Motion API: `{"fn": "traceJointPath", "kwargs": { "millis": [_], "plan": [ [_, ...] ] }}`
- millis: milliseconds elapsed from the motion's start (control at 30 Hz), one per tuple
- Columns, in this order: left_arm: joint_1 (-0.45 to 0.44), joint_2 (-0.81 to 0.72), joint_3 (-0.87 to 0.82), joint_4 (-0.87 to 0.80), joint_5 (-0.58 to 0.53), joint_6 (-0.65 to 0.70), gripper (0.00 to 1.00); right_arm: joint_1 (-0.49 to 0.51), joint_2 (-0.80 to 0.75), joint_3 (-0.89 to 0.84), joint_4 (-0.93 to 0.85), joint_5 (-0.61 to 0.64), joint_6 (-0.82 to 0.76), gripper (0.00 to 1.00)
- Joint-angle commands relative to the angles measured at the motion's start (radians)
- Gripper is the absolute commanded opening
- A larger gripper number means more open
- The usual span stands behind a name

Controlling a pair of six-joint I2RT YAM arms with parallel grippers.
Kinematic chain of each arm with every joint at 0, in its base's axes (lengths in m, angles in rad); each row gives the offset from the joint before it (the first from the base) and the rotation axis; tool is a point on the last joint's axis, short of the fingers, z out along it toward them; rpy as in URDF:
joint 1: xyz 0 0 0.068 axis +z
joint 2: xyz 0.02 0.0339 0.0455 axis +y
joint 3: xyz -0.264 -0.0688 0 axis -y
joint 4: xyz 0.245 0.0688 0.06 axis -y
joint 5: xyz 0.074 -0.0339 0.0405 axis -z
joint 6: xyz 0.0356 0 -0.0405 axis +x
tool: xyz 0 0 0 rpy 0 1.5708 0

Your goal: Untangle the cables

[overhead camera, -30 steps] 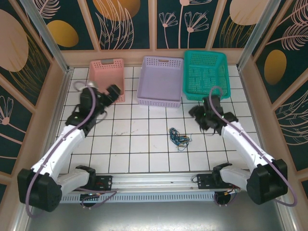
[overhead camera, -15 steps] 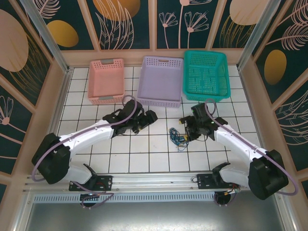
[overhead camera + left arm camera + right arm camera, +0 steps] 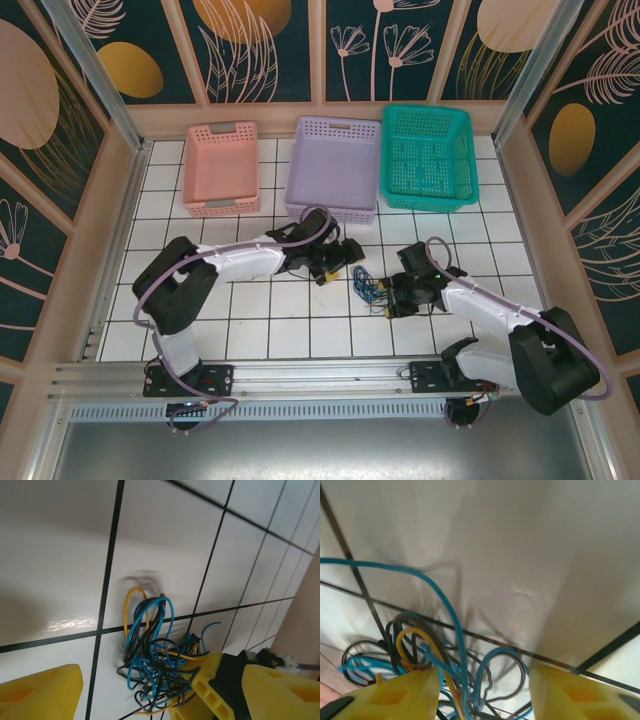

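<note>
Cables (image 3: 372, 289) knotted on bench (image 3: 260, 305), between both hands.
Left hand (image 3: 351, 253) wide, just beside them; right hand (image 3: 390, 299) part-open, straddling strands.

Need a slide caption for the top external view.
Left gripper and right gripper, both open, flank the tangled cables on the tiled table.

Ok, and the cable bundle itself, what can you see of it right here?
The cables form one small knotted clump of very thin, floppy wires, mostly blue and black with a few yellow strands, and loose loops stick out of it. It lies flat on the white tiled table. The open left gripper sits right at its edge, and the open right gripper straddles several strands from the other side. Whether any finger actually presses a wire is unclear.
</note>
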Motion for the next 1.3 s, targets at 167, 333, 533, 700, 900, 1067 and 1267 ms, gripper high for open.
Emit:
{"fn": "traceJointPath", "kwargs": {
  "millis": [167,333,533,700,900,1067,1267],
  "plan": [
    [-0.040,0.137,0.101,-0.076,0.039,-0.035,0.84,-0.015,0.061,-0.007,0.108,-0.022,-0.043,0.08],
    [-0.041,0.175,0.057,-0.047,0.023,-0.057,0.60,-0.020,0.032,0.021,0.085,-0.006,-0.102,0.00],
    [-0.028,0.095,-0.027,-0.017,-0.086,-0.102,0.00,-0.054,-0.047,0.059,0.041,0.020,-0.199,0.00],
    [0.033,-0.097,-0.140,0.015,-0.238,-0.117,0.00,-0.125,-0.112,0.039,0.073,-0.011,-0.242,0.00],
    [0.107,-0.304,-0.325,0.064,-0.299,-0.115,0.00,-0.182,-0.110,0.079,0.052,-0.024,-0.385,0.00],
    [0.109,-0.377,-0.428,0.164,-0.288,-0.094,0.00,-0.162,-0.011,0.119,0.073,-0.064,-0.522,0.16],
    [0.108,-0.411,-0.461,0.296,-0.239,0.020,0.00,-0.114,0.033,0.164,0.011,-0.020,-0.615,0.26]
  ]
}}
